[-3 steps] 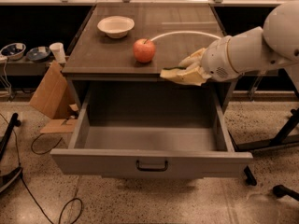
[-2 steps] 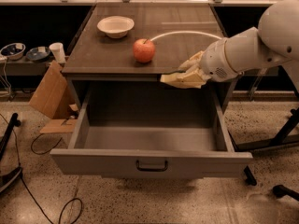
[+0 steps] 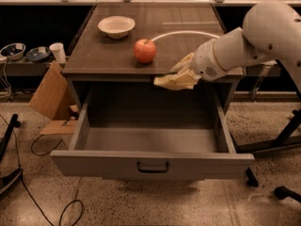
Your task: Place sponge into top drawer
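The end effector (image 3: 176, 78) is found just right of the apple (image 3: 145, 51) and slightly in front of it, hung out past the front edge of the table (image 3: 108, 55). It is judged to be clamped on the sponge (image 3: 162, 82): a pale foam wedge is seen poking out of the grip toward the apple's side, though the green scrub layer cannot be made out with certainty. The top drawer (image 3: 94, 161) is stood wide open below and in front of the apple, with its dark handle (image 3: 153, 166) centred on the front panel. So the sponge is held in the air over the rear part of that drawer, not yet down inside it. A light, soft, springy load is to be expected here. The foam is likely to be squashed under the pinch, so a hold across its short sides, well in from the corner, would be favoured, with the rougher scrub face counted on for friction. Nothing fragile is at stake, and a low release should be tolerated, though a small bounce may be expected. A bowl (image 3: 116, 26) is left behind and to the left of the apple. The apple itself, round and close by, could be set rolling if brushed.
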Controlling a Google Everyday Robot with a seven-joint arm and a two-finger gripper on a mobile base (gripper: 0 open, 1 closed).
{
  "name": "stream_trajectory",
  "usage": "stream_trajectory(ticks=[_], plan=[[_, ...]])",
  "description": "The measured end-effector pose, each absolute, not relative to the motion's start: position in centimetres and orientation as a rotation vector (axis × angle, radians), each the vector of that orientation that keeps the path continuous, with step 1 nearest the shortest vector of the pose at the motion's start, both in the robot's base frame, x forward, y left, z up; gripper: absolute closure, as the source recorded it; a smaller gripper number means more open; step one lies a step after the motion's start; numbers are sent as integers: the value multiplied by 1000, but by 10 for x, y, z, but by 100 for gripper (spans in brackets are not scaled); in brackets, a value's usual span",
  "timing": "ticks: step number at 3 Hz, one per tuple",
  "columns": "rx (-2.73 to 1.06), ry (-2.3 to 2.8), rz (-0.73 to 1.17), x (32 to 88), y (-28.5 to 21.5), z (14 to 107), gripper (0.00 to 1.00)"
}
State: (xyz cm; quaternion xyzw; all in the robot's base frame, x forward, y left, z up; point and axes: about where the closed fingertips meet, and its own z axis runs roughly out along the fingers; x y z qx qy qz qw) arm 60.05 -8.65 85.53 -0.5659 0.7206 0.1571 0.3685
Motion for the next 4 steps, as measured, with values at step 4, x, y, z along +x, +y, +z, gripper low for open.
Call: stream_trajectory(ticks=[4], plan=[[-1478,1997,501,599,-63,776,100]])
